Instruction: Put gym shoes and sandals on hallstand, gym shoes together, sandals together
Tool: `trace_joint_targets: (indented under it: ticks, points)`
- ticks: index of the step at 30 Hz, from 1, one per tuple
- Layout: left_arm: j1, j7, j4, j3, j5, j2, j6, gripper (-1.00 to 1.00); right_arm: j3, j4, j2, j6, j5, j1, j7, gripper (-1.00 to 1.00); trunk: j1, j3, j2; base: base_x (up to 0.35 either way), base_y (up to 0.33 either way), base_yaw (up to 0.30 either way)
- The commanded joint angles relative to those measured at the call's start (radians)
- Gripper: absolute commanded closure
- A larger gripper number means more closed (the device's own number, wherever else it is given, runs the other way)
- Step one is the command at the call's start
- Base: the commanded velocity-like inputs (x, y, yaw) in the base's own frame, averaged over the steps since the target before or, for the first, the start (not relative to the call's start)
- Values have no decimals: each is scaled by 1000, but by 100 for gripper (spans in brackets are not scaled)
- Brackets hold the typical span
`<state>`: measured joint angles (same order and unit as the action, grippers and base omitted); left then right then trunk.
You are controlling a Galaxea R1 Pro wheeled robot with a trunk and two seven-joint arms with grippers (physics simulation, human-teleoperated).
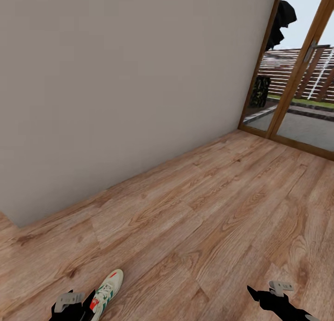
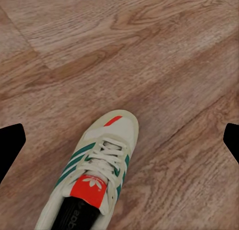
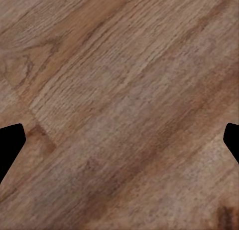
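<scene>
Item: one gym shoe (image 1: 107, 289), lower left of the head frame, on the corridor floor (image 1: 208, 209). Long axis toe up-right, heel toward my left gripper (image 1: 78, 307), the nearer arm, jaws spread, empty. Right gripper (image 1: 266, 295) well apart, also spread.

The head view looks forward and down from high up over the corridor floor (image 1: 195, 219), with a plain wall (image 1: 116, 88) on the left and a glass door (image 1: 297, 79) far off on the right. The left wrist view looks down from close by at a gym shoe (image 2: 94, 175) on the planks, and that same gym shoe (image 1: 105, 291) shows at the near left edge of the head view. The right wrist view looks down from close by at bare floor planks (image 3: 119, 110).
</scene>
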<state>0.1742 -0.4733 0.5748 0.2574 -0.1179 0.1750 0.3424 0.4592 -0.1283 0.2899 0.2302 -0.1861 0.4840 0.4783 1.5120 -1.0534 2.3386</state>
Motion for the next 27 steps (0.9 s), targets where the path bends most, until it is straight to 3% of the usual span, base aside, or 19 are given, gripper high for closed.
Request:
trace_joint_targets:
  ticks: [1,17,27]
  points:
    - [1,-10,-1,3,-9,0,-2,-100,9,1,0,4,-10,1,3,-100,0,-1,0,5,0,0]
    - [1,-10,-1,3,-11,0,-2,-100,9,1,0,4,-10,1,3,-100,0,-1,0,1,0,-7]
    - [1,-10,-1,3,-11,0,-2,-100,9,1,0,4,-10,1,3,-100,0,-1,0,0,0,-224]
